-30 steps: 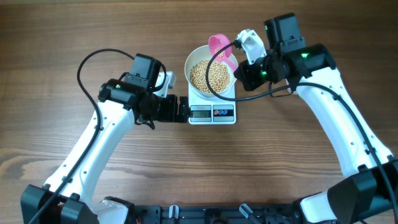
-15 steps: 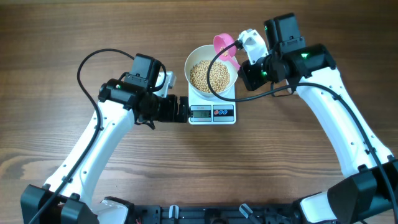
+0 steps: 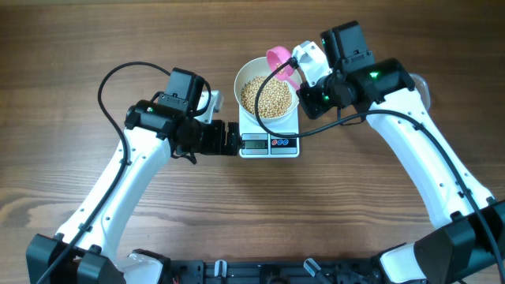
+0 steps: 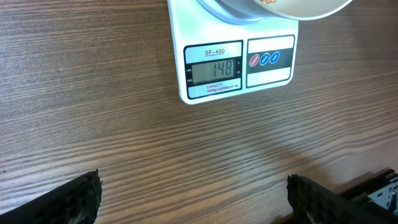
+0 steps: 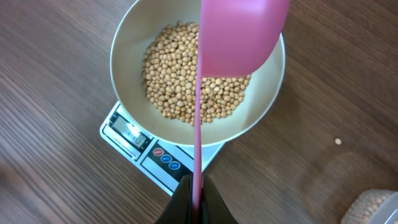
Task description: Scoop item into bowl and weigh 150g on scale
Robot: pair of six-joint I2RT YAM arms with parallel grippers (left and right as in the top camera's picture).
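Most of the job looks done to me. From the overhead view, the white bowl (image 3: 241,79) sits on the digital scale (image 3: 269,144) mid-table with a decent heap of soybeans (image 3: 267,96) in it. The scale's display edge faces the robot's side. The left gripper (image 3: 233,137) hangs just beside the scale's left edge, jaws spread wide and holding nothing. The right gripper (image 3: 304,72) is pinched onto the handle of a pink scoop (image 3: 278,57), whose cup hovers over the bowl's far right rim. The scoop's long axis runs diagonally from the claw up toward the far left. From the left wrist view, the display (image 4: 214,70) reads 148, so I'd say it's a hair short of target, with maybe a few more beans to go. From the right wrist view, the handle runs straight away from the closed fingers, edge-on, with the cup above the bowl. I can't tell if anything's left in it. One stray bean (image 5: 337,141) lies on the table, and a clear tub (image 5: 377,204) of beans peeks in at the corner.
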